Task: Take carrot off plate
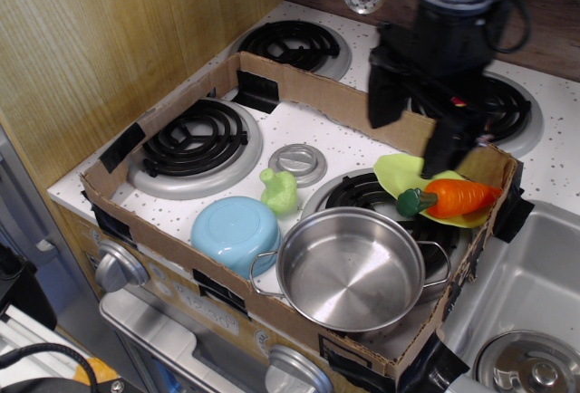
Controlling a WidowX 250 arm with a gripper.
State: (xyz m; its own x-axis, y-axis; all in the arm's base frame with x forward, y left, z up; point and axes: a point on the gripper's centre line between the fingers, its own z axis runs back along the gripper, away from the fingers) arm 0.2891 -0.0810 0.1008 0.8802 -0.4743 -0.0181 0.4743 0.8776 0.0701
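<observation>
The orange carrot [456, 197] with its dark green stem cap lies across the lime-green plate [397, 174] on the right front burner, stem pointing left. My gripper [419, 132] hangs just above and behind the plate, over the cardboard wall. Its two dark fingers [386, 96] are spread apart and hold nothing. The lower fingertip is close above the carrot's middle, not touching it. The arm hides part of the back right burner.
A cardboard box wall [317, 91] rings the front burners. A steel pot [350, 272] stands just in front of the plate. A light blue bowl [236, 230] and a pale green lumpy toy [279, 191] sit left of it. A sink [535, 284] lies to the right.
</observation>
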